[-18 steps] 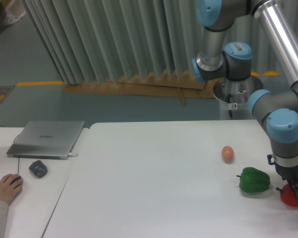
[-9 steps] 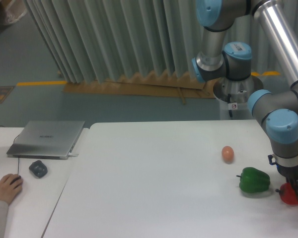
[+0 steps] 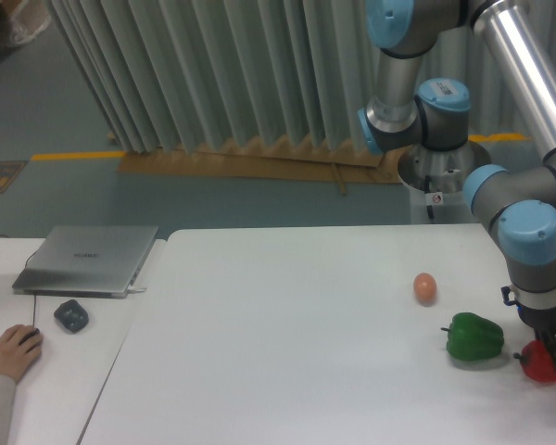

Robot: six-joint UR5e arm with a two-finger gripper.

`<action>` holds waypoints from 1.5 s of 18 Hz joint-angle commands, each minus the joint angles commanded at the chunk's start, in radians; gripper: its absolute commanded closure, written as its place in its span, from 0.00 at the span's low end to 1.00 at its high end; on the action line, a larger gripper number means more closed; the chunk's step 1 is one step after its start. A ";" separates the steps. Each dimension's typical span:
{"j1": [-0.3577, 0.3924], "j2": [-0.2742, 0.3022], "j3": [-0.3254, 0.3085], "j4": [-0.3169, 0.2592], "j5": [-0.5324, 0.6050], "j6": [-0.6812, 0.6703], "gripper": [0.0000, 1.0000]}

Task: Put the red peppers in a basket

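Red and shiny, the red pepper (image 3: 540, 362) sits at the table's (image 3: 287, 352) 4 o'clock edge, with the gripper (image 3: 549, 350) pinching it. The green pepper (image 3: 474, 337) lies at its 9 o'clock.

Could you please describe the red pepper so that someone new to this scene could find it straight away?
Look at the white table, near its right edge, right under the gripper. The red pepper sits there, just right of the green pepper. It is the only glossy red item; the egg is small and brown.
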 joint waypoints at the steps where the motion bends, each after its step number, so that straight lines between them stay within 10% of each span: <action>1: 0.000 0.008 0.000 -0.011 0.000 0.000 0.45; 11: 0.021 0.051 0.000 -0.078 -0.011 0.001 0.56; 27: 0.307 0.152 0.014 -0.196 -0.130 0.356 0.56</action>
